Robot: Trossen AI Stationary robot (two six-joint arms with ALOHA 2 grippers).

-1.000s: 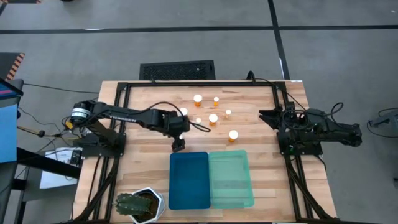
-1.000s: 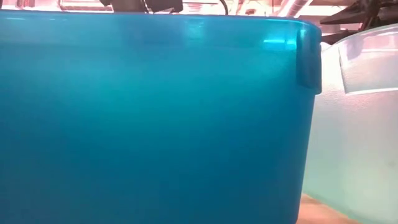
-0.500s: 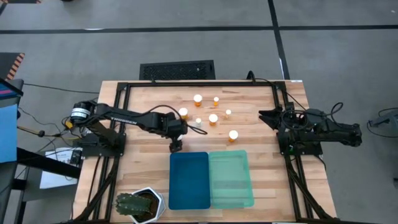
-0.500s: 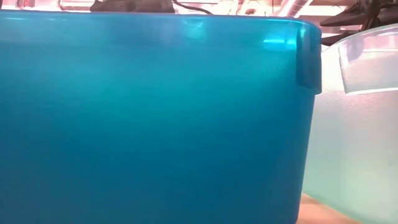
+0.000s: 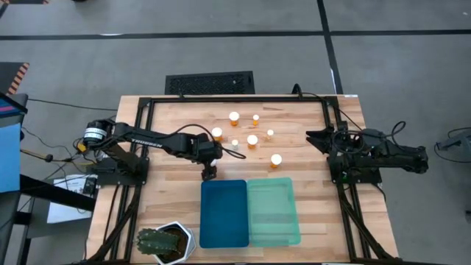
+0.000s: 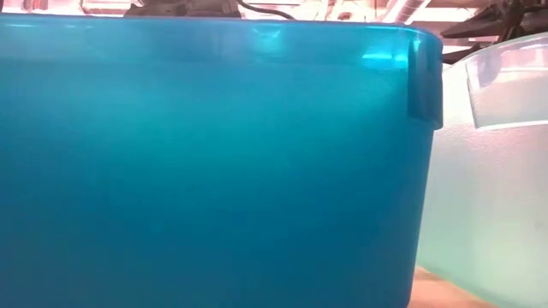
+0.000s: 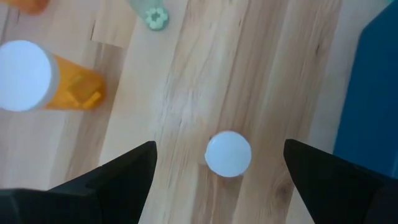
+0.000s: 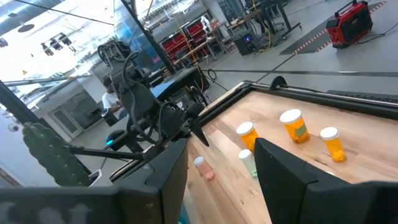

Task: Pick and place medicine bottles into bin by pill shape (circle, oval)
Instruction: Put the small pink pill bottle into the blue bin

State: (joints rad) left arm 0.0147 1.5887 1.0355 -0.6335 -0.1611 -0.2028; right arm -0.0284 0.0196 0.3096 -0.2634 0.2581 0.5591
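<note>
Several orange medicine bottles with white caps stand on the far half of the table, among them one (image 5: 217, 134) close to my left arm and one (image 5: 276, 160) nearest the trays. My left gripper (image 5: 210, 174) hangs open, pointing down, just beyond the far edge of the dark blue bin (image 5: 224, 213). In its wrist view the gripper (image 7: 219, 148) has one finger on either side of a small white cap (image 7: 228, 154) seen from above, without touching it. The mint green bin (image 5: 274, 211) lies beside the blue one. My right gripper (image 5: 316, 138) waits open at the table's right edge.
A white pot with a spiky green plant (image 5: 165, 243) stands at the near left corner. In the left wrist view a larger orange bottle (image 7: 37, 78) and a pale green white-capped bottle (image 7: 152, 15) stand beyond the small cap. The blue bin's wall (image 6: 214, 162) fills the low view.
My left gripper has sunk a little toward the table by the blue bin's far edge and stayed open. The bottles and bins have not moved.
</note>
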